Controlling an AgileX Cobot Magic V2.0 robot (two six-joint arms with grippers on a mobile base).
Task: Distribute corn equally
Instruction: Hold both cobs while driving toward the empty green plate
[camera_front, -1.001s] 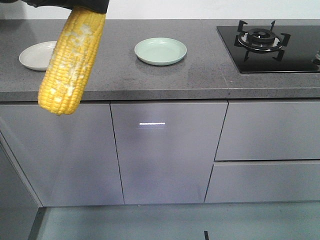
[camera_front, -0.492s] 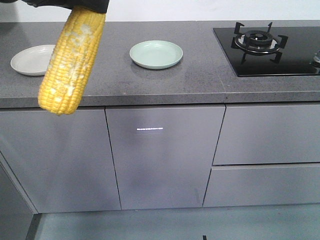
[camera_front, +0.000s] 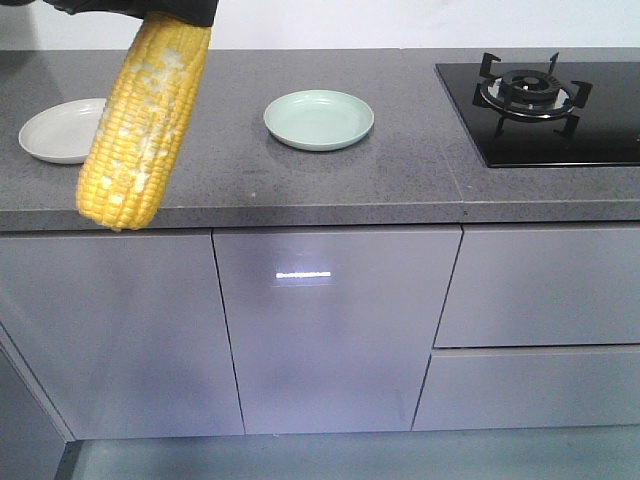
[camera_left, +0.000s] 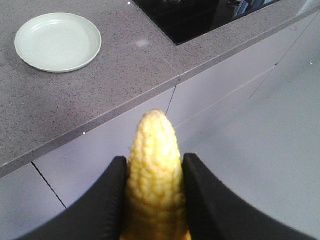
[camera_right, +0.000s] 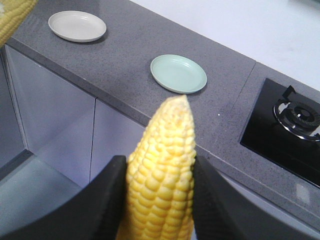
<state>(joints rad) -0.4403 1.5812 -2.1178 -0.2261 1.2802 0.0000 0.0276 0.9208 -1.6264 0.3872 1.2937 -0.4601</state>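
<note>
Cob (camera_left: 152, 135) clamped in left gripper (camera_left: 154, 161), tip jutting forward; second cob (camera_right: 167, 130) likewise in right gripper (camera_right: 160, 161).

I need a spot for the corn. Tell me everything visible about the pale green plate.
The pale green plate is round and shallow, with a low raised rim and flat well, seemingly smooth plastic or ceramic. It lies flat on the grey speckled counter, between the white plate and the black hob, touching neither. It is empty and looks clean; only the counter touches it.
</note>
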